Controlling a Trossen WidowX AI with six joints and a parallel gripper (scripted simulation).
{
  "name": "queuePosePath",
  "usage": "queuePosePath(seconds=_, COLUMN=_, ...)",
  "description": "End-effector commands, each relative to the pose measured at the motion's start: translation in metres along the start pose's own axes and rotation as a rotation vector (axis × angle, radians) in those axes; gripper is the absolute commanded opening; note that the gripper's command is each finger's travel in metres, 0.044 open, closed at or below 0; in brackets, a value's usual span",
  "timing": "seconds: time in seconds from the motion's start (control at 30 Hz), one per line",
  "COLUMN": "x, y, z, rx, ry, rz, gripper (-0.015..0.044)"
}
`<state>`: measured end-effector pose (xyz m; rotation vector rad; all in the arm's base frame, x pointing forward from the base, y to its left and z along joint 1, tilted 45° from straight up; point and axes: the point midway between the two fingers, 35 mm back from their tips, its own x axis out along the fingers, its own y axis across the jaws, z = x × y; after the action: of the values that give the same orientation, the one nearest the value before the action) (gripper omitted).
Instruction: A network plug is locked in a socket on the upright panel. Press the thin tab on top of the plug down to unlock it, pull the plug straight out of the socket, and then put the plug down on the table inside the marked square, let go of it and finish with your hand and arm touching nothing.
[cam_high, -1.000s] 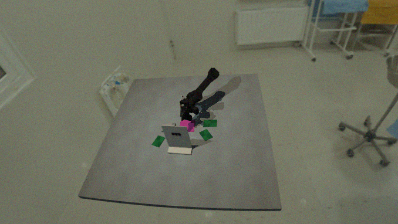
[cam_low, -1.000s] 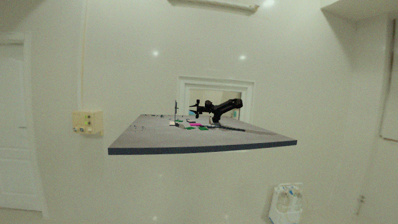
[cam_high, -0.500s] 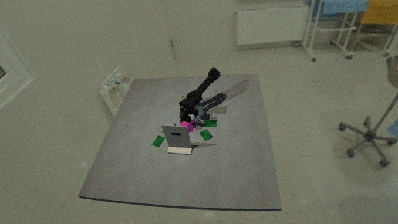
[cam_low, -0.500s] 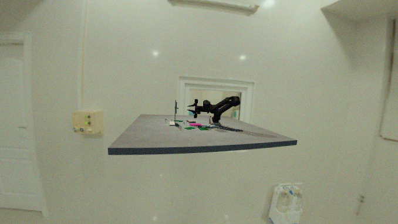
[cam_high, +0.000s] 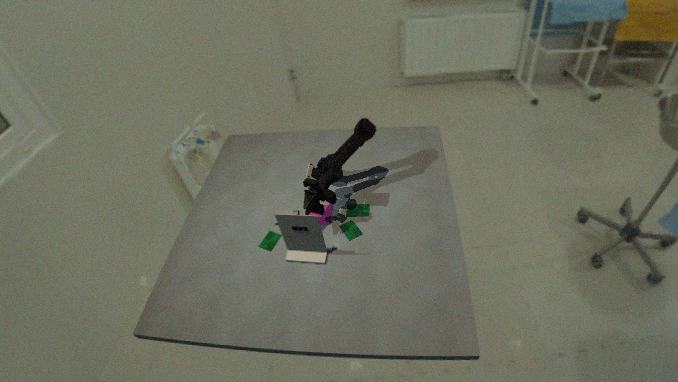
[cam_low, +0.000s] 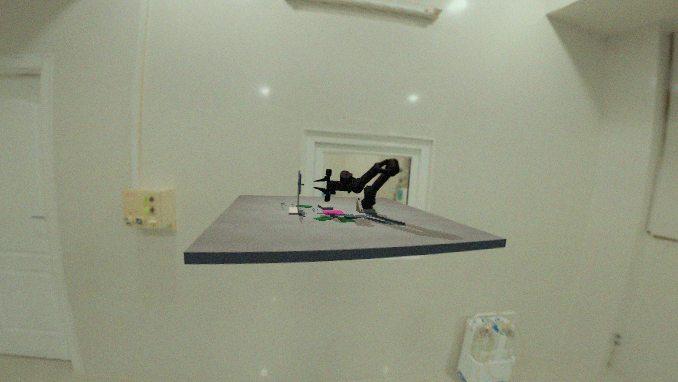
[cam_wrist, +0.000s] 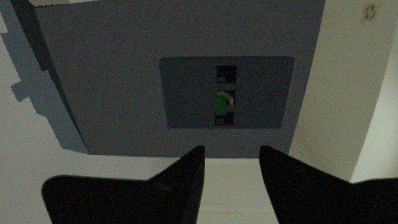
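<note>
The grey upright panel (cam_high: 301, 232) stands on a white base (cam_high: 306, 256) near the table's middle. In the wrist view the panel (cam_wrist: 150, 75) faces me, with a darker plate holding a row of sockets. The green plug (cam_wrist: 221, 105) sits in the middle socket, its thin pale tab (cam_wrist: 230, 98) at its side. My gripper (cam_wrist: 232, 153) is partly open and empty, a short way in front of the panel and apart from the plug. It also shows in the side view (cam_low: 316, 184), level with the panel (cam_low: 299, 187). The magenta marked square (cam_high: 324, 214) lies on the table under my arm.
Three green patches lie flat on the table around the panel: one (cam_high: 270, 241) to its left and two (cam_high: 351, 230) (cam_high: 358, 210) to its right. The arm's base stands behind, toward the table's far side.
</note>
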<state>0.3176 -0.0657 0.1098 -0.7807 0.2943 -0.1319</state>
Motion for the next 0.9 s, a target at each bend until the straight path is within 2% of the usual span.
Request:
queuePosePath(seconds=0.0, x=0.008, y=0.003, z=0.0, rx=0.002, ry=0.003, rz=0.001, gripper=0.0156)
queuePosePath(seconds=0.87, x=0.041, y=0.001, z=0.011, rx=0.003, ry=0.002, rz=0.0, gripper=0.0156)
